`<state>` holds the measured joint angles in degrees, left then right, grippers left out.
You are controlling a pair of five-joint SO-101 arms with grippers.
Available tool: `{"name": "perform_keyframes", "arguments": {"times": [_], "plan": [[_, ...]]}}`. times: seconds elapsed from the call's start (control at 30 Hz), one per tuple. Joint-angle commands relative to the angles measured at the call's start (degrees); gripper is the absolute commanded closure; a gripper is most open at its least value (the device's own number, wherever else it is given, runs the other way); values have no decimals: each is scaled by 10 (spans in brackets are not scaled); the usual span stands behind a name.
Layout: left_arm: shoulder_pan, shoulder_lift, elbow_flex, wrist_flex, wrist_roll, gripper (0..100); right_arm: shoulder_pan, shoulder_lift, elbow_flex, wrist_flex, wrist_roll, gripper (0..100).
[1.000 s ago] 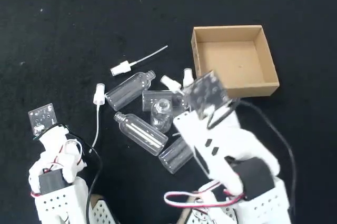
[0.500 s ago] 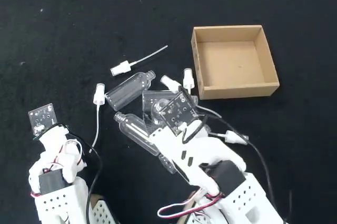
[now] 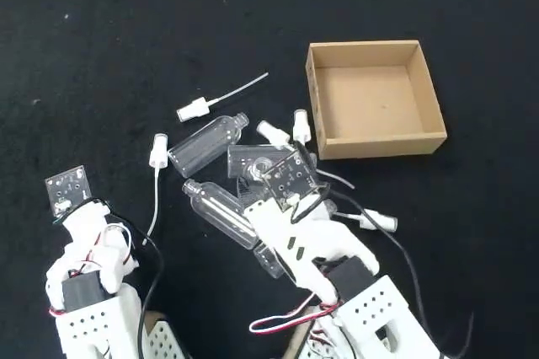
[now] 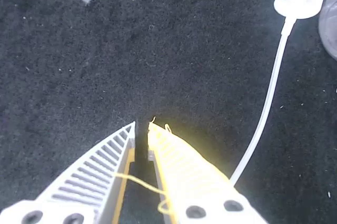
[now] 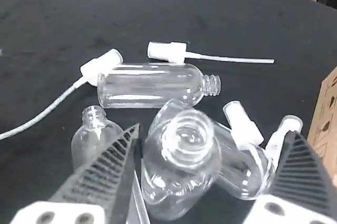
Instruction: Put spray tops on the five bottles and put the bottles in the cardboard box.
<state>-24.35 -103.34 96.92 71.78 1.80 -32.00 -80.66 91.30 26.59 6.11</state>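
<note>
While the right end effector (image 5: 210, 133) was spread around one upright bottle (image 5: 181, 182), mouth up, four bottles (image 3: 208, 144) lay flat on the desk (image 3: 101, 56) among five loose spray tops (image 3: 194, 109); left end effector (image 4: 142, 127) pressed together.

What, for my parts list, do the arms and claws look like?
The left arm and right arm are white plastic with black motors, red and white cables. The left claw has one white and one yellow ribbed finger; the right claw has black ribbed fingers.

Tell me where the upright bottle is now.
The upright bottle stands in the bottle pile just left of the cardboard box; the right wrist view shows it between the open fingers of the right end effector.
</note>
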Motion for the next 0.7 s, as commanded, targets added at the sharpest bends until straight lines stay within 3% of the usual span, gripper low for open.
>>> {"name": "perform_keyframes", "arguments": {"times": [0.0, 0.67], "plan": [[0, -1, 5, 8, -4, 953, 4, -11, 7, -45, -3, 626], [0, -1, 5, 8, -4, 953, -38, -7, 50, -95, -28, 627]]}}
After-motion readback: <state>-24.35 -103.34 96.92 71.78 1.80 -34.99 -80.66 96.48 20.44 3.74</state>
